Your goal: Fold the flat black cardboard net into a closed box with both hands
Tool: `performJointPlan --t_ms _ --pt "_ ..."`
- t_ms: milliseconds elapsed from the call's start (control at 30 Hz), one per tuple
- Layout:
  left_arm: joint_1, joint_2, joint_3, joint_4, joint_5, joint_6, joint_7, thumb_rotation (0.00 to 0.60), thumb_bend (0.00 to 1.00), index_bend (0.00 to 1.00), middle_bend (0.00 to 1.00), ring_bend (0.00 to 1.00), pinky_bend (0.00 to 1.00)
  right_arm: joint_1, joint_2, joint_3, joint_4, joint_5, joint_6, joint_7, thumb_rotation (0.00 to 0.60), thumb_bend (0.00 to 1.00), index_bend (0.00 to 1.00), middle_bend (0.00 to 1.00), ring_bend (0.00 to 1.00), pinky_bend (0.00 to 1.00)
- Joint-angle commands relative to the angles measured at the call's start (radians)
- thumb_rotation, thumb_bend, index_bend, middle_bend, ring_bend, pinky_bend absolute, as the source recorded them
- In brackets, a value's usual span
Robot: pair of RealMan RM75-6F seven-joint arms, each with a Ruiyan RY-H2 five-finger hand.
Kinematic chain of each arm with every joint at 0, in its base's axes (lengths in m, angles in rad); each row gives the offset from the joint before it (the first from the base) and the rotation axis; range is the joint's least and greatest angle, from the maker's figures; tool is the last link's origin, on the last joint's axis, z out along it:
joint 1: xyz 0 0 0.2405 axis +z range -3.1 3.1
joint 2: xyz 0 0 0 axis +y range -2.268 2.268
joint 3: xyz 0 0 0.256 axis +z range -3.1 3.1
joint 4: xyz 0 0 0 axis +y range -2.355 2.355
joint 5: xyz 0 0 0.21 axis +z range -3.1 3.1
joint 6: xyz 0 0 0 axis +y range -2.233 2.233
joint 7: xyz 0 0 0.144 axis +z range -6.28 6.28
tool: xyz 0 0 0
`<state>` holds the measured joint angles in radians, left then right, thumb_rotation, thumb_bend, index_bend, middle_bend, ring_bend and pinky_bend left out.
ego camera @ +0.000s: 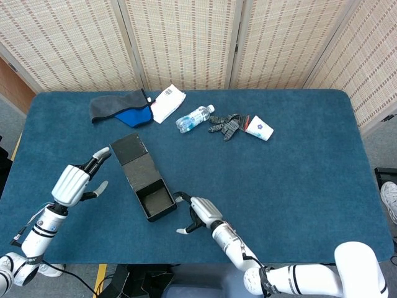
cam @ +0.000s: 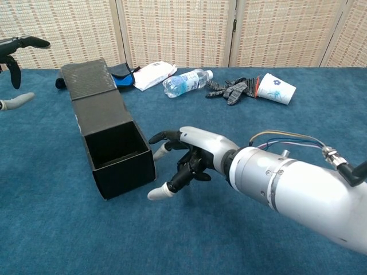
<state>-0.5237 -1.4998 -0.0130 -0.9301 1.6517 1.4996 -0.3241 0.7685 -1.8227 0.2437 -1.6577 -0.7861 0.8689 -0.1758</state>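
The black cardboard box (ego camera: 153,200) stands on the blue table with its top open and its inside empty (cam: 113,150). A long lid flap (ego camera: 127,149) stretches from its far side and lies tilted back (cam: 88,75). My left hand (ego camera: 74,182) hovers left of the flap with fingers spread, holding nothing and apart from the flap; only its fingers (cam: 16,44) show at the chest view's left edge. My right hand (ego camera: 200,213) is just right of the box's near corner, fingers apart and empty (cam: 189,157); one fingertip is very close to the box wall.
Along the far side lie a grey and blue cloth (ego camera: 121,109), a white packet (ego camera: 168,102), a water bottle (ego camera: 194,118), dark gloves (ego camera: 226,125) and a tipped paper cup (ego camera: 258,128). A woven screen stands behind the table (ego camera: 298,186).
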Motion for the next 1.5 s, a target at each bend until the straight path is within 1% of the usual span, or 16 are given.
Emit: performJointPlan --t_ms 33,167,300,400,467,500,567,667,767,867,1000,1233,1333,1500 --pt "0.003 0.006 -0.002 -0.009 -0.001 -0.001 0.007 0.600 0.36 0.08 0.06 0.51 0.82 0.015 0.017 -0.009 -0.011 -0.005 -0.039 0.006 0.600 0.00 0.11 0.23 0.74 0.90" --pt "0.008 0.017 -0.004 -0.027 -0.012 -0.019 0.009 0.600 0.36 0.08 0.06 0.51 0.82 0.027 0.027 -0.001 -0.003 -0.019 -0.092 0.045 0.600 0.00 0.11 0.23 0.74 0.90" --pt "0.015 0.041 -0.003 -0.075 -0.037 -0.061 -0.006 0.600 0.36 0.08 0.06 0.52 0.82 0.018 0.049 -0.008 -0.011 -0.054 -0.074 0.053 0.600 0.00 0.11 0.23 0.74 0.90" --pt "0.018 0.064 0.000 -0.120 -0.061 -0.109 -0.043 0.600 0.33 0.06 0.06 0.56 0.82 0.001 0.102 -0.005 -0.051 -0.090 -0.054 0.066 0.600 0.00 0.11 0.23 0.74 0.90" --pt "0.010 0.094 0.015 -0.162 -0.066 -0.165 -0.098 0.600 0.29 0.03 0.05 0.56 0.82 -0.014 0.154 0.003 -0.088 -0.121 -0.037 0.076 0.600 0.00 0.11 0.23 0.74 0.90" --pt "0.006 0.109 0.021 -0.182 -0.071 -0.190 -0.119 0.600 0.25 0.01 0.03 0.57 0.82 -0.021 0.178 0.007 -0.106 -0.132 -0.029 0.082 0.600 0.00 0.11 0.23 0.74 0.90" --pt "-0.005 0.148 0.040 -0.225 -0.069 -0.247 -0.172 0.600 0.20 0.00 0.01 0.58 0.82 -0.041 0.236 0.016 -0.148 -0.151 -0.011 0.098 0.600 0.00 0.11 0.23 0.74 0.90" --pt "-0.025 0.189 0.070 -0.252 -0.045 -0.307 -0.265 0.600 0.16 0.00 0.00 0.57 0.82 -0.067 0.305 0.033 -0.193 -0.171 0.018 0.123 0.600 0.00 0.11 0.23 0.74 0.90" --pt "-0.042 0.201 0.097 -0.255 -0.026 -0.355 -0.365 0.600 0.14 0.00 0.00 0.57 0.82 -0.086 0.348 0.054 -0.224 -0.179 0.039 0.159 0.600 0.00 0.11 0.23 0.74 0.90" --pt "-0.057 0.186 0.119 -0.242 -0.008 -0.393 -0.472 0.600 0.13 0.00 0.00 0.57 0.82 -0.100 0.382 0.070 -0.249 -0.199 0.063 0.184 0.600 0.00 0.11 0.23 0.74 0.90" --pt "-0.068 0.148 0.138 -0.202 0.016 -0.411 -0.558 0.600 0.13 0.00 0.00 0.57 0.83 -0.109 0.409 0.078 -0.270 -0.210 0.081 0.200 0.600 0.00 0.11 0.23 0.74 0.90" --pt "-0.070 0.066 0.158 -0.126 0.034 -0.421 -0.616 0.600 0.13 0.00 0.00 0.56 0.83 -0.124 0.432 0.073 -0.287 -0.223 0.112 0.218 0.600 0.00 0.11 0.23 0.74 0.90" --pt "-0.072 0.028 0.157 -0.087 0.035 -0.421 -0.632 0.600 0.13 0.00 0.00 0.55 0.83 -0.129 0.438 0.068 -0.293 -0.236 0.122 0.221 0.600 0.00 0.11 0.23 0.74 0.90" --pt "-0.078 -0.028 0.158 -0.028 0.044 -0.412 -0.693 0.600 0.13 0.00 0.00 0.55 0.84 -0.135 0.443 0.056 -0.296 -0.246 0.136 0.218 0.600 0.00 0.11 0.23 0.74 0.90"
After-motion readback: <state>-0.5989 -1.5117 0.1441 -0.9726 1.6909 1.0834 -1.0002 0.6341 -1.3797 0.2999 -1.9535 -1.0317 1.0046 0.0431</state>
